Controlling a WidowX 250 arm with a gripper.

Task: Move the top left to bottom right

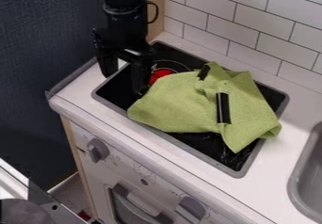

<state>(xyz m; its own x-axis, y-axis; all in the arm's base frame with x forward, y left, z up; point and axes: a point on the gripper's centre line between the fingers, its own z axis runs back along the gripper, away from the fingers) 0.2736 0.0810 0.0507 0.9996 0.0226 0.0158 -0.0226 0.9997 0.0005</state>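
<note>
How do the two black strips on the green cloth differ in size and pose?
The far strip shows as shorter, while the near strip shows as longer. The far strip slants in the camera view, its upper end to the right; the near strip runs almost straight up and down. The far strip sits by the cloth's upper edge, the near strip further in. Both are black and narrow.

The green cloth (178, 104) lies unevenly spread across the black stove top (204, 145), partly covering the red burner marking (161, 74). Its right portion is folded and creased, with one corner pointing toward the front rim. Two black strips, one longer, are visible at its upper edge and right-centre area.
</note>
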